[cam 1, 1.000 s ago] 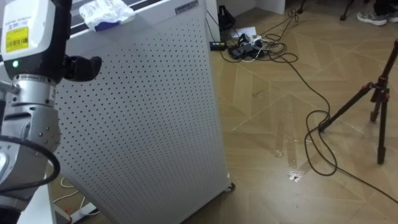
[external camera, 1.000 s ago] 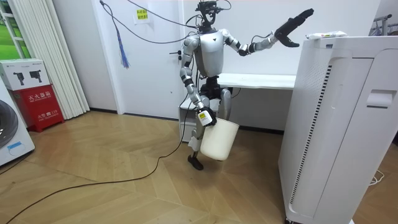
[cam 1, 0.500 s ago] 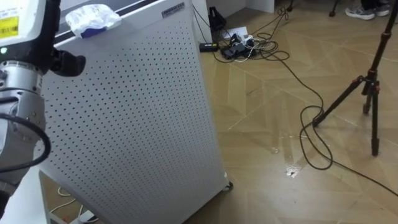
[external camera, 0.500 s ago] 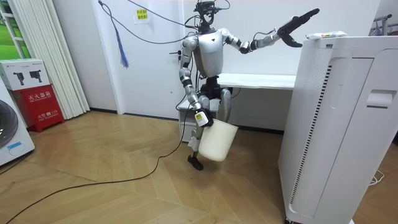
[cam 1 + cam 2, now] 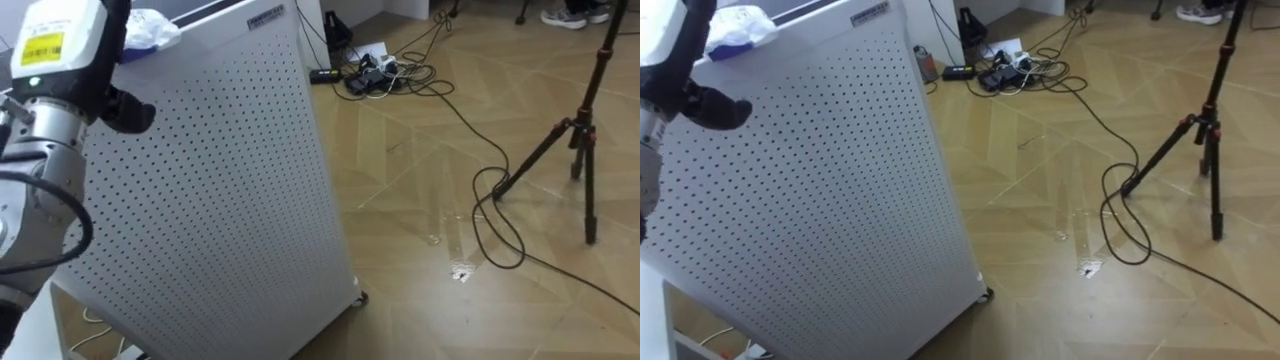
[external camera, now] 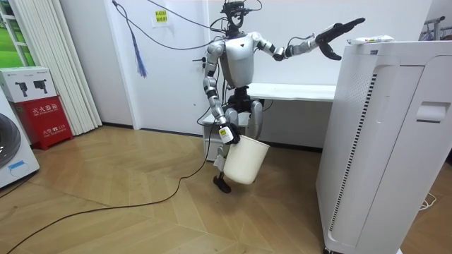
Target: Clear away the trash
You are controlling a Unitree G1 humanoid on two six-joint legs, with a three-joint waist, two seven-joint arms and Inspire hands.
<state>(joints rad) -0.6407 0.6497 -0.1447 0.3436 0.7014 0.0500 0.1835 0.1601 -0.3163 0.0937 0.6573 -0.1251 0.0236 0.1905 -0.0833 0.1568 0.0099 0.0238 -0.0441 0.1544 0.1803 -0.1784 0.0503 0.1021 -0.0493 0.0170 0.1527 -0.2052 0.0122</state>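
The garbage, a crumpled white and blue wad (image 5: 150, 28), lies on top of a tall white perforated cabinet (image 5: 210, 190) at its near edge. It is also on the cabinet top (image 6: 371, 39) in the room view. My left hand (image 5: 128, 110) is raised beside the wad, just short of it. Its fingers are stretched straight out towards the cabinet top (image 6: 340, 30), and it holds nothing. My right hand (image 6: 227, 132) hangs low at my side, shut on the rim of a white bucket (image 6: 246, 159). I stand between a white table and the cabinet.
A power strip with tangled cables (image 5: 375, 75) lies on the wooden floor beyond the cabinet. A tripod (image 5: 570, 140) stands to the right with a cable loop (image 5: 495, 225) at its foot. The white table (image 6: 296, 90) is behind me, a red box (image 6: 42, 113) by the wall.
My left hand has reached further out and slightly down, closer to the wad on the cabinet top. The bucket has swung a little at my right side. The eye view has shifted.
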